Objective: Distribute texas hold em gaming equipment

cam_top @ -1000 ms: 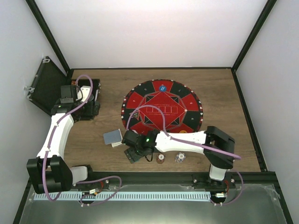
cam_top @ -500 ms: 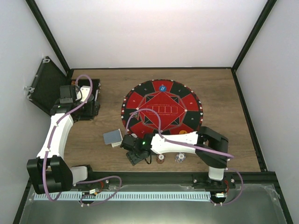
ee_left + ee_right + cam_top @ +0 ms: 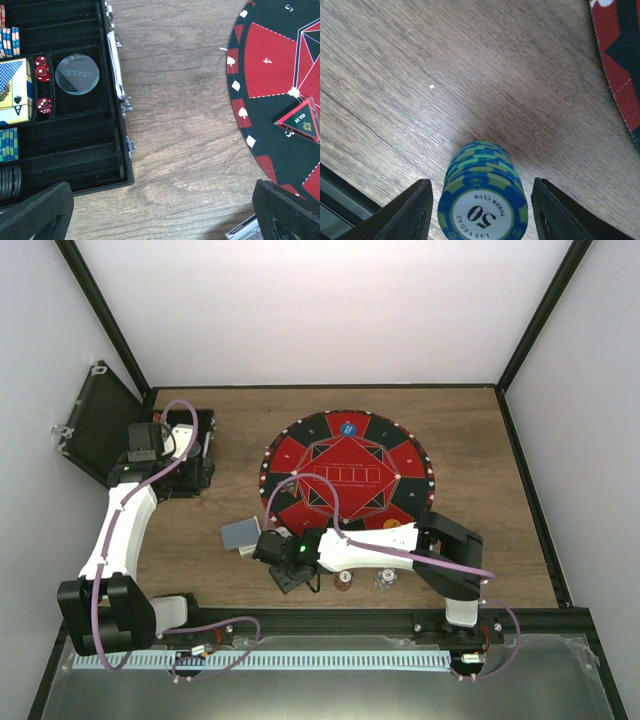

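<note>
A stack of teal-blue poker chips marked 50 [image 3: 482, 200] stands on the wood between the fingers of my right gripper [image 3: 482, 217]. The jaws are open, with a gap on each side of the stack. In the top view the right gripper [image 3: 288, 573] is left of a dark red chip stack [image 3: 343, 580] and a whitish one [image 3: 385, 580]. A grey-blue card deck [image 3: 240, 533] lies just left of it. A blue button [image 3: 347, 427] sits on the mat's far side. My left gripper [image 3: 160, 220] is open and empty over bare wood beside the case.
The round red-and-black mat [image 3: 345, 475] fills the table's middle and shows at the right of the left wrist view [image 3: 280, 75]. The open black case [image 3: 75, 125] holds chip rows, red dice, a clear dealer disc [image 3: 77, 74] and cards. The black front rail [image 3: 350, 618] is close.
My right arm has folded in and its gripper has shifted slightly left and toward the front edge. The left arm has not moved.
</note>
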You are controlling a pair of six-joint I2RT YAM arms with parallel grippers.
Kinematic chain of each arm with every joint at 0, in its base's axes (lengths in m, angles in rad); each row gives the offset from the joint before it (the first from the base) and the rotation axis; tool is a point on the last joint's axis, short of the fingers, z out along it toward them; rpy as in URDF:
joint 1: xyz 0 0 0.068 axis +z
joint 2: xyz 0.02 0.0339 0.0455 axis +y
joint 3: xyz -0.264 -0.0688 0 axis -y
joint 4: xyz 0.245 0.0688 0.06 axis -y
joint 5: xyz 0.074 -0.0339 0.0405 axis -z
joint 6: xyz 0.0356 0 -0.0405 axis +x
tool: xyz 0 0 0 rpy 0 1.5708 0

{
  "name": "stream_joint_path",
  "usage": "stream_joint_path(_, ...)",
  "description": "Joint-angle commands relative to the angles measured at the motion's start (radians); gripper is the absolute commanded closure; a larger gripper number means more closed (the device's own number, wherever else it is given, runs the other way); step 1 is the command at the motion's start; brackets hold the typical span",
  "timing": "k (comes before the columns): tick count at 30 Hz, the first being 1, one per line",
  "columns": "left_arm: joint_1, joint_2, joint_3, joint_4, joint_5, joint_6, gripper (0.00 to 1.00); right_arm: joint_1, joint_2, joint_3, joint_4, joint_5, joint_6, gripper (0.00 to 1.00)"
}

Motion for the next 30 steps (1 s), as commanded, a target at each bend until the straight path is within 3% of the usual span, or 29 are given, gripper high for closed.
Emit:
stream_joint_path(1, 0.007, -0.014, 0.010, -0.008, 0.019, 0.012, 0.00, 0.012, 0.002, 0.048, -0.020, 0.028, 0.009, 0.44)
stream_joint_path(14, 0.008, -0.015, 0.011, -0.007, 0.017, 0.015, 0.00, 0.015, 0.021, 0.034, -0.020, 0.029, 0.008, 0.45)
stream_joint_path(25, 0.011, -0.018, 0.014, -0.009, 0.018, 0.016, 0.00, 0.014, 0.013, 0.032, -0.018, 0.034, 0.010, 0.63)
stream_joint_path(30, 0.012, -0.018, 0.015, -0.010, 0.020, 0.017, 0.00, 0.014, -0.004, 0.051, -0.035, 0.032, 0.006, 0.63)
